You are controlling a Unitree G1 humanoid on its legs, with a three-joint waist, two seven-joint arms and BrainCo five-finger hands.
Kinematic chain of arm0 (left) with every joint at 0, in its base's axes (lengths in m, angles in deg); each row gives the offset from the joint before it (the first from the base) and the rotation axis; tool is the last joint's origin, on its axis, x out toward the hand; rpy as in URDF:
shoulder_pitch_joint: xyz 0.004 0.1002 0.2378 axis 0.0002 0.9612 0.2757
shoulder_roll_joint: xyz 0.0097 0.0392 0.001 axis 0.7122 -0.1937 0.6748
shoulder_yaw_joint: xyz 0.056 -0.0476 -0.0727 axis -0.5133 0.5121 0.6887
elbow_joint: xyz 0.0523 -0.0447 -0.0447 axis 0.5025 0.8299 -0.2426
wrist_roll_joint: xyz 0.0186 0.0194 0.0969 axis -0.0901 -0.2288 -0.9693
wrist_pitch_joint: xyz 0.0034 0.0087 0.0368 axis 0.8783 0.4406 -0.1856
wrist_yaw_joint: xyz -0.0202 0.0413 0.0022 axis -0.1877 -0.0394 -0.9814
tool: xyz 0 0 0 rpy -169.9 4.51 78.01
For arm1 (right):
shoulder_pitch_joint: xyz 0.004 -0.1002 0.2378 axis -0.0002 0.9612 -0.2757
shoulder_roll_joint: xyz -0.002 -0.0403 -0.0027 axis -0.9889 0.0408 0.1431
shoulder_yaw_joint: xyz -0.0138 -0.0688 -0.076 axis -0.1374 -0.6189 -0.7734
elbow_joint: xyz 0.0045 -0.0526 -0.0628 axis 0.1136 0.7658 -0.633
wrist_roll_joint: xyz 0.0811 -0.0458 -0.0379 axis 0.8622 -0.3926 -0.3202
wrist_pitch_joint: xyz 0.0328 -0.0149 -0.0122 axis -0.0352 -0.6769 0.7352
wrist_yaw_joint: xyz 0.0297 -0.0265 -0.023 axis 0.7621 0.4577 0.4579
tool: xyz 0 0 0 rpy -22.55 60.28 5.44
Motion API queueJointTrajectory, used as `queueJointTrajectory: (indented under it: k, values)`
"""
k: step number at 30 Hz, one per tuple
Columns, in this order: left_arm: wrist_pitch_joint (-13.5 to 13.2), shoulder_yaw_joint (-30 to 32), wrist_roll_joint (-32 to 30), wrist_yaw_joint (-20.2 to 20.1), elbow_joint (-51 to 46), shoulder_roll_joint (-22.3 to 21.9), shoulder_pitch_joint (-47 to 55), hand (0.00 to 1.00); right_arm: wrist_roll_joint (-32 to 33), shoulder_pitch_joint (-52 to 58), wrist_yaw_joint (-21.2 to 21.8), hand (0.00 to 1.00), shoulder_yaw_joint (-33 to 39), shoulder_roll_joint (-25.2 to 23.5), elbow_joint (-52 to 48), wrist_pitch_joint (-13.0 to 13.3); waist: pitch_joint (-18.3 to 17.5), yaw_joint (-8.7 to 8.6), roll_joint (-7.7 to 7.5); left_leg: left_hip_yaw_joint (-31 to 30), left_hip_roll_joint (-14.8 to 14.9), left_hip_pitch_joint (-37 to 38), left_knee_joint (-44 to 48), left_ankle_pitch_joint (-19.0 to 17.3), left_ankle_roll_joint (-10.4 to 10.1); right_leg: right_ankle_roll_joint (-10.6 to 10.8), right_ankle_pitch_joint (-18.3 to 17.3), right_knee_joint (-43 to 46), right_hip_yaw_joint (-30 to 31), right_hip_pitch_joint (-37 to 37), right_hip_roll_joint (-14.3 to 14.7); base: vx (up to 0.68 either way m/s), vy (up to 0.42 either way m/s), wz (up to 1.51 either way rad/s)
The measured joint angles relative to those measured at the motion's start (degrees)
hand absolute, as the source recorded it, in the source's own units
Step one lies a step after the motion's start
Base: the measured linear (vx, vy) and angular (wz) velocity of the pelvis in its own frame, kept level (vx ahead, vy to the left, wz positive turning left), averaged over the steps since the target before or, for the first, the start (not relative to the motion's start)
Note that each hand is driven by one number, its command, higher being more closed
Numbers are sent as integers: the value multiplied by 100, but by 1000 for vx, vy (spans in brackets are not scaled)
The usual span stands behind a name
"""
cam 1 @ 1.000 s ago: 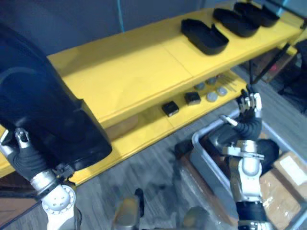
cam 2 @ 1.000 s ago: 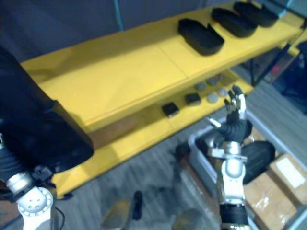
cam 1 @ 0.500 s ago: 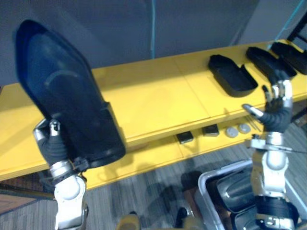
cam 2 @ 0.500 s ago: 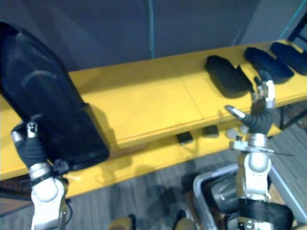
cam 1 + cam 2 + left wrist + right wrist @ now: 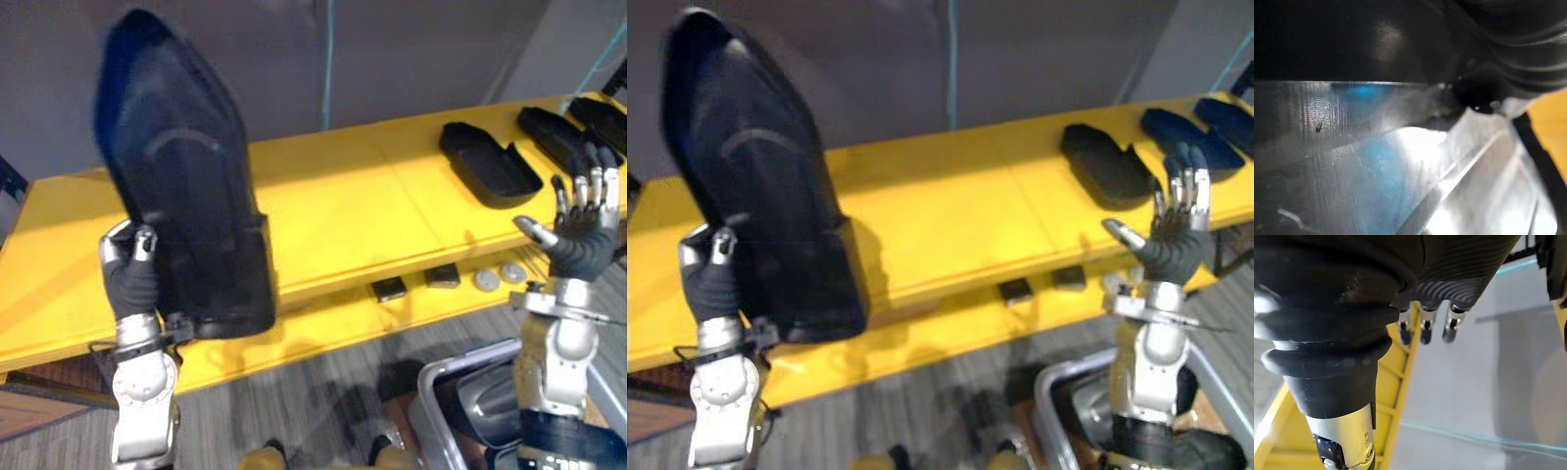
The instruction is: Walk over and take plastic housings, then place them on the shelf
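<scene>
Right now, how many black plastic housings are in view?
6: one housing upright in the left hand; three housings lying on the yellow shelf's top, toward its right end; two more partly in view in the grey bin. The grey bin below may hide more.

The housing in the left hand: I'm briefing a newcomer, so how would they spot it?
Find the long yellow shelf. In front of its left part, the left hand grips a big black housing, stood upright. Three other housings lie flat on the shelf's right end.
</scene>
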Motion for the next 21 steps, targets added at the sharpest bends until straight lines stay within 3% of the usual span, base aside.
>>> queueJointTrajectory:
  k: [2,5,8,12,14,17,21]
  values:
    - [331,-134,272,-158,440,172,-399,100,-31,250,5,0,6,-4,-49,-199,-77,-90,-1,181,11,94,-11,0,-3,26,82,-128,150,0,53,61,21,-44]
    - [960,-155,857,-165,1860,640,-1336,100,45,779,208,0,60,-186,-67,-558,-159,-430,11,655,74,220,-23,-66,-65,7,270,-389,537,-24,206,-2,21,-66]
    - [1420,-72,1103,44,3422,1142,-2205,100,162,1456,348,0,268,-425,-58,-802,-183,-767,33,1079,169,285,61,-207,-110,-5,405,-616,921,-82,368,-41,-10,-78]
    - [1823,-87,1338,342,5138,1731,-3266,100,279,2125,341,0,277,-622,306,-809,-223,-1147,70,1484,231,285,53,-238,-148,-32,510,-697,1312,-341,488,3,-29,-66]
    - [2234,-200,1729,410,5967,1994,-4090,100,134,2390,195,0,204,-737,1066,-800,-217,-1320,78,1748,263,371,39,-237,-150,-45,541,-715,1550,-416,579,23,-36,-45]
    - [2561,-358,2036,493,6272,2080,-4561,100,-30,2531,-84,0,205,-842,1986,-784,-200,-1456,143,1795,266,382,29,-238,-150,-45,540,-715,1597,-421,599,-7,-15,-21]
    - [2890,-415,2179,531,6368,2073,-4671,100,-183,2632,-416,0,197,-958,2989,-777,-176,-1494,192,1920,270,372,44,-251,-170,-46,539,-706,1700,-498,619,-36,-2,-10]
